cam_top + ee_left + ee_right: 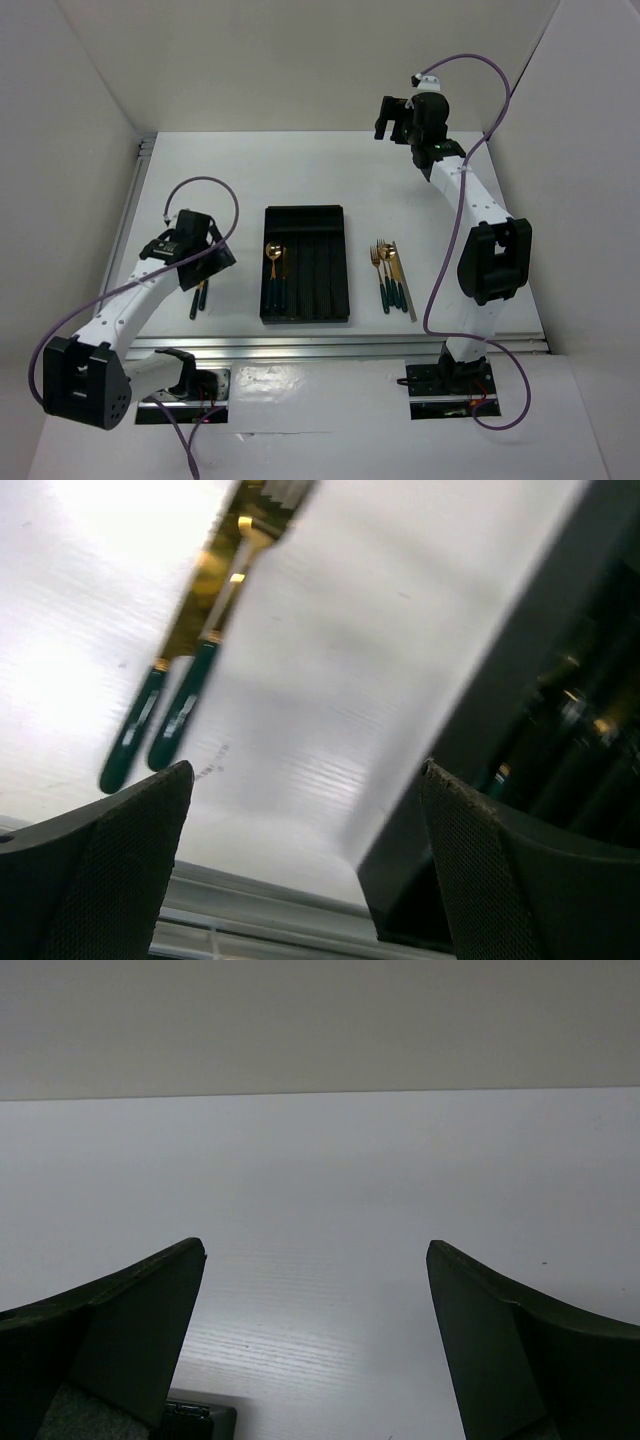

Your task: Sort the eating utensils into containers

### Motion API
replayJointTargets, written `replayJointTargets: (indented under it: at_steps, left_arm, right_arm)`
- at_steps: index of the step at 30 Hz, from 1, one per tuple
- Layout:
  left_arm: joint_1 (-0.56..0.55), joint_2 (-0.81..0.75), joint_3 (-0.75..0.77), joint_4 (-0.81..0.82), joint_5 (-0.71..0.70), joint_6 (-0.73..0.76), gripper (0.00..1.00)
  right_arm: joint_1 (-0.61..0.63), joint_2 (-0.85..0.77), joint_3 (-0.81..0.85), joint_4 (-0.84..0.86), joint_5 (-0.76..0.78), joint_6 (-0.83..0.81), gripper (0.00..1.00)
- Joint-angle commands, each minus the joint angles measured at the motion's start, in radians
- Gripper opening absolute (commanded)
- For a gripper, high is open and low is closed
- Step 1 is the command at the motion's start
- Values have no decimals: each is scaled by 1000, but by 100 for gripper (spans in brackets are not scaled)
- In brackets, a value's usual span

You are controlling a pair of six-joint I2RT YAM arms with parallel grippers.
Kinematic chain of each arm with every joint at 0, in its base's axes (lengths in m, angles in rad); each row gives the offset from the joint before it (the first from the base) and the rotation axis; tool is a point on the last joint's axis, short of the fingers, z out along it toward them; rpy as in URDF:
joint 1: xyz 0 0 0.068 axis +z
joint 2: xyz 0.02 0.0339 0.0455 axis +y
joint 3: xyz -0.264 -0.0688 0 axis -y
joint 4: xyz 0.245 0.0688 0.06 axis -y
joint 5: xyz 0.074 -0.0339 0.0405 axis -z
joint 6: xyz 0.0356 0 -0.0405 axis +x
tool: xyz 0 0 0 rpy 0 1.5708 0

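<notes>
Down at the near-left of the table (300, 165), my left gripper (305, 780) hangs low with its jaws spread wide, and nothing but white surface shows between them. Just ahead of the fingers (120, 840) lie two green-handled pieces (160, 720), side by side, gold ends pointing away — too blurred here to call them fork or knife. To their right sits the black tray (305, 212), its dark wall filling the right edge of my left wrist view. Inside, in the leftmost compartments, a gold spoon (271, 258) lies lengthwise with a second green-handled piece (281, 280) just beside it. Right of the tray, out on the table, a cluster of forks (384, 272) lies with a thin silver piece (410, 290) alongside. Farthest off, my right gripper (315, 1250) is raised over the back of the table — jaws wide apart, gripping nothing.
</notes>
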Motion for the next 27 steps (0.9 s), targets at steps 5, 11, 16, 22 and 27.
replayJointTargets:
  at_steps: [5, 11, 16, 22, 27]
  left_arm:
    - [147, 75, -81, 87, 85, 28, 96]
    - [147, 96, -116, 109, 36, 19, 92]
    - [147, 55, -149, 153, 27, 19, 85]
    - [156, 81, -183, 176, 27, 8, 80]
    - [156, 127, -183, 195, 27, 8, 78]
  right_arm:
    - [-2, 11, 50, 17, -11, -7, 100]
    - [-2, 31, 59, 17, 0, -7, 100]
    - [-2, 31, 59, 17, 0, -7, 100]
    - [-2, 31, 59, 17, 9, -7, 100]
    - [-2, 31, 59, 17, 9, -7, 100]
